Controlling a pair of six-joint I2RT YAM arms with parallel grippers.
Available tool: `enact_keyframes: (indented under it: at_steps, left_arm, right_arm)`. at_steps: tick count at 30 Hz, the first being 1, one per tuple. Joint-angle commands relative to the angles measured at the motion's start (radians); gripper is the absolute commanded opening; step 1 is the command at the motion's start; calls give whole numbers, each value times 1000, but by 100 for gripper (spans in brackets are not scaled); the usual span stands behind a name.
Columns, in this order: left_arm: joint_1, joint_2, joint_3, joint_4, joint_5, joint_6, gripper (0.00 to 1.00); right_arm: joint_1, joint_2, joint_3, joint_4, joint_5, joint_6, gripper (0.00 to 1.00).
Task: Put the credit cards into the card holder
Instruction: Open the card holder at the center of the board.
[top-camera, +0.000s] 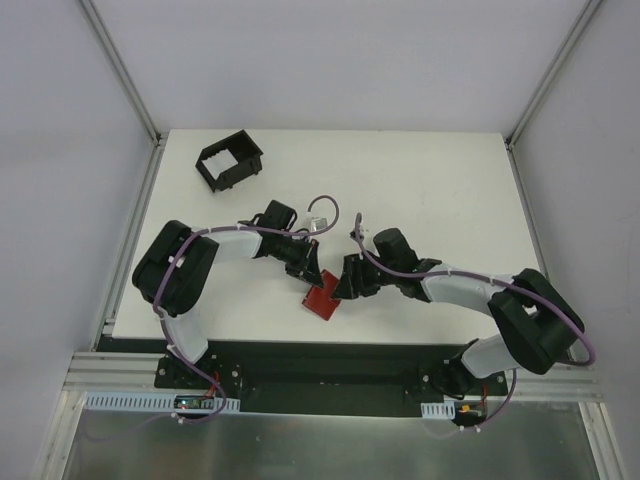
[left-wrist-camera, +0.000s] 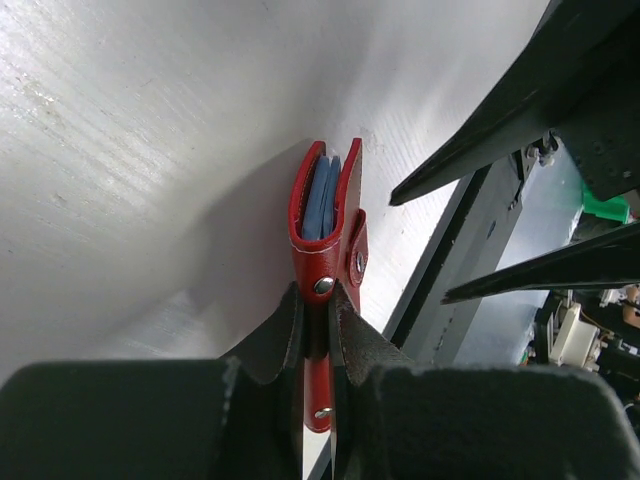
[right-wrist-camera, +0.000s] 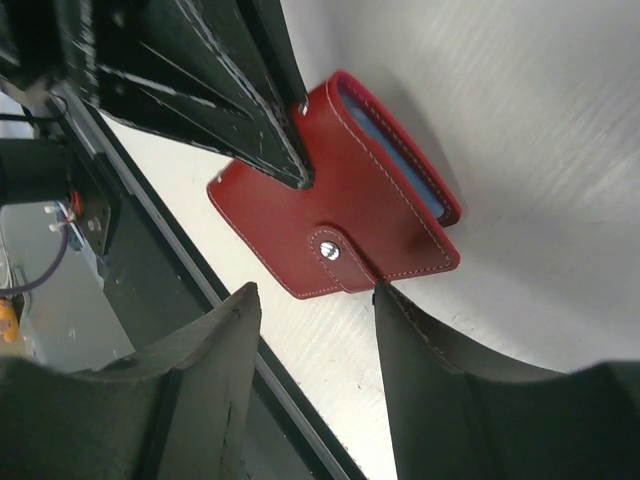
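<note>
The card holder (top-camera: 322, 297) is a red wallet near the table's front edge, folded shut with its snap tab (right-wrist-camera: 330, 250) fastened. Bluish credit cards (left-wrist-camera: 320, 205) sit inside it, their edges (right-wrist-camera: 405, 165) showing along its open side. My left gripper (left-wrist-camera: 318, 300) is shut on the card holder (left-wrist-camera: 325, 245), pinching its riveted edge from the left, and its fingers (right-wrist-camera: 240, 110) reach in from the upper left in the right wrist view. My right gripper (right-wrist-camera: 315, 290) stands open just right of the card holder (right-wrist-camera: 330, 190), with nothing between its fingers. One fingertip (right-wrist-camera: 385, 295) is close to the wallet's corner.
A black open-sided box (top-camera: 230, 163) stands at the back left of the white table (top-camera: 430, 190). The table's front edge and a dark rail (top-camera: 330, 355) run right beside the wallet. Both forearms meet over the table's near middle.
</note>
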Motion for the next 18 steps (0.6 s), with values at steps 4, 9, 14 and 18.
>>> enact_keyframes:
  at_steps: [4,9,14,18]
  left_arm:
    - [-8,29,18,-47,12,81,0]
    - [-8,32,13,-47,17,89,0]
    - [-8,35,20,-46,9,89,0]
    - [-8,32,30,-47,-32,80,0]
  right_arm:
    - [28,86,26,86,-29,-13,51]
    - [31,124,42,142,-67,-8,50]
    - [49,173,66,102,-86,-39,43]
    - [91,192,51,94,-106,-51,36]
